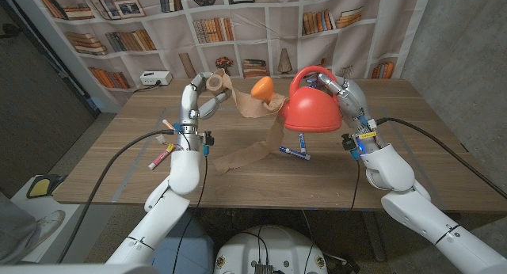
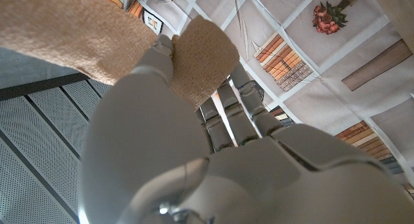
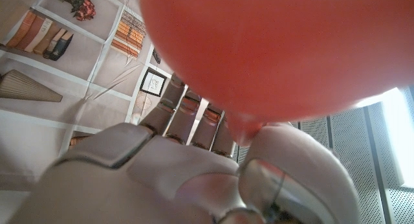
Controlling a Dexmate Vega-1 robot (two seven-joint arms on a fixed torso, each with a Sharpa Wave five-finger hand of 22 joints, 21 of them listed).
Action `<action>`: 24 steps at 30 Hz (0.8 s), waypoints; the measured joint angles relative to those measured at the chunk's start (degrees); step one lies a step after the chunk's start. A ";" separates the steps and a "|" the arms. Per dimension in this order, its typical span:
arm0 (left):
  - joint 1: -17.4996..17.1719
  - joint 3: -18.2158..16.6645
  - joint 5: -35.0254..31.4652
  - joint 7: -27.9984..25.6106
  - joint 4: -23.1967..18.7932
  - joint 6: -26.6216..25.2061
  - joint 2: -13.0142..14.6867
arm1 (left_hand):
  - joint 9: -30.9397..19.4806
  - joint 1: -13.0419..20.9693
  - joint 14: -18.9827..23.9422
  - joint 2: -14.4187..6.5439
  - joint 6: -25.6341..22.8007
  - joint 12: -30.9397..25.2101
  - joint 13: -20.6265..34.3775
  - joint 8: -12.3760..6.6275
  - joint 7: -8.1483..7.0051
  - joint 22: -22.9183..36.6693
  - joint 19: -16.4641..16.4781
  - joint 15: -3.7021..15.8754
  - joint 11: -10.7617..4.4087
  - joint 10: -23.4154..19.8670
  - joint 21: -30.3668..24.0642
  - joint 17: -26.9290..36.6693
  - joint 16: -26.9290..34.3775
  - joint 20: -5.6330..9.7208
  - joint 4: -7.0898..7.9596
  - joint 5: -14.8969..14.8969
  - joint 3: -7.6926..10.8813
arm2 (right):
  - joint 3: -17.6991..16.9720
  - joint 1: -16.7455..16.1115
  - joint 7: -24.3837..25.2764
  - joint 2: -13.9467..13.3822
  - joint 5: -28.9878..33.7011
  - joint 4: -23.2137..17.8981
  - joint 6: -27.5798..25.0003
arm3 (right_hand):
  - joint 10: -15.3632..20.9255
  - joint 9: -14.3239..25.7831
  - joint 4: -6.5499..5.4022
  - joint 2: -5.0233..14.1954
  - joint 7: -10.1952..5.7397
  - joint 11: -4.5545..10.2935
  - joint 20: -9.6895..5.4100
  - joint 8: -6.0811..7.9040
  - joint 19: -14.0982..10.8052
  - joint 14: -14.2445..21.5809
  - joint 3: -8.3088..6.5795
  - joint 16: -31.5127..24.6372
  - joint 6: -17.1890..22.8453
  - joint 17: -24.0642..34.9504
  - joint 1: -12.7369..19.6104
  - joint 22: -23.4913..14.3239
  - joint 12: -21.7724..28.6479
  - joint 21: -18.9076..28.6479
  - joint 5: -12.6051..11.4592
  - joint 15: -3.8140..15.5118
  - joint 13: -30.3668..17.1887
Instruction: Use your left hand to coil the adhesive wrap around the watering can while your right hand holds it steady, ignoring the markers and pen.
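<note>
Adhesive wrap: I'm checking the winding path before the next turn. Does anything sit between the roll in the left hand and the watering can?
Nothing visible blocks it. The left hand holds the roll up, and the adhesive wrap runs freely to the red watering can, which the right hand grips. The markers lie on the table below.

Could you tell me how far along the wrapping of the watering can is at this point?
Early stage. The right hand holds the red watering can steady. The left hand holds the wrap roll raised, with the tan wrap stretched to the spout. Loose wrap trails on the table; the body looks bare, so coiling remains.
</note>
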State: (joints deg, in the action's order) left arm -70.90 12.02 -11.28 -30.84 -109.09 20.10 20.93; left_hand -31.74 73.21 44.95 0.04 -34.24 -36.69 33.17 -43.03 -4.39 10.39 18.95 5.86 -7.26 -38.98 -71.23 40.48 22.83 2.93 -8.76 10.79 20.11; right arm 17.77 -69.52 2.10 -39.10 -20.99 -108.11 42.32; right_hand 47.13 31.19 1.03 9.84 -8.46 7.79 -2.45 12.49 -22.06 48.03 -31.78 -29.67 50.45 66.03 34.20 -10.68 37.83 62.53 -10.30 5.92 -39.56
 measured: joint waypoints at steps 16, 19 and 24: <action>3.06 1.40 -0.02 1.81 1.66 0.41 -0.18 | -0.08 -0.07 0.00 -0.07 0.08 -0.24 -0.02 0.01 0.08 0.00 -0.22 0.00 0.00 0.00 0.00 0.01 0.07 0.06 0.00 0.00 0.00 | 2.15 0.26 -1.22 -0.94 1.62 -0.46 -1.67 | -0.01 0.00 0.00 0.11 0.09 0.01 0.00 0.00 0.00 -0.01 0.00 0.04 -0.09 0.00 -0.12 0.30 0.11 0.00 0.00 -0.01 -0.16; 3.50 1.59 -0.03 2.14 1.81 0.41 -0.18 | -0.08 -0.07 0.00 -0.07 0.08 -0.24 -0.02 0.02 0.08 0.00 -0.45 0.00 0.00 0.00 0.00 0.01 0.07 -0.17 0.00 0.00 0.00 | 2.54 0.41 -1.68 -1.08 1.63 -0.46 -1.98 | -0.01 0.00 0.00 0.11 0.09 0.01 0.00 0.00 0.00 -0.01 0.00 0.05 -0.10 0.01 -0.12 0.30 0.11 0.00 0.00 -0.01 -0.16; 4.19 1.84 -0.16 2.66 2.13 0.19 -0.16 | -0.07 -0.07 0.00 -0.07 0.08 -0.24 -0.02 0.05 0.08 0.00 -0.45 0.01 0.00 0.00 0.00 -0.01 0.06 -0.17 0.00 0.00 0.00 | 3.37 0.75 -2.61 -1.31 1.63 -0.47 -2.37 | -0.02 0.00 0.00 0.11 0.09 0.01 0.00 0.00 0.00 -0.01 0.00 0.05 -0.10 0.00 -0.12 0.30 0.11 0.00 0.00 -0.01 -0.13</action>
State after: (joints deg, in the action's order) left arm -66.71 13.86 -11.45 -28.18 -106.96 20.29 20.77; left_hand -31.81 73.14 44.95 -0.02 -34.15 -36.93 33.15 -42.98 -4.31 10.39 18.51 5.86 -7.26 -38.98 -71.23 40.47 22.90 2.77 -8.76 10.79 20.11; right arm 21.13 -68.77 -0.50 -40.41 -19.36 -108.58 39.95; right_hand 47.11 31.19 1.03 9.95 -8.37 7.80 -2.45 12.49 -22.06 48.02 -31.78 -29.63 50.35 66.03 34.08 -10.39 37.94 62.53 -10.30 5.91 -39.68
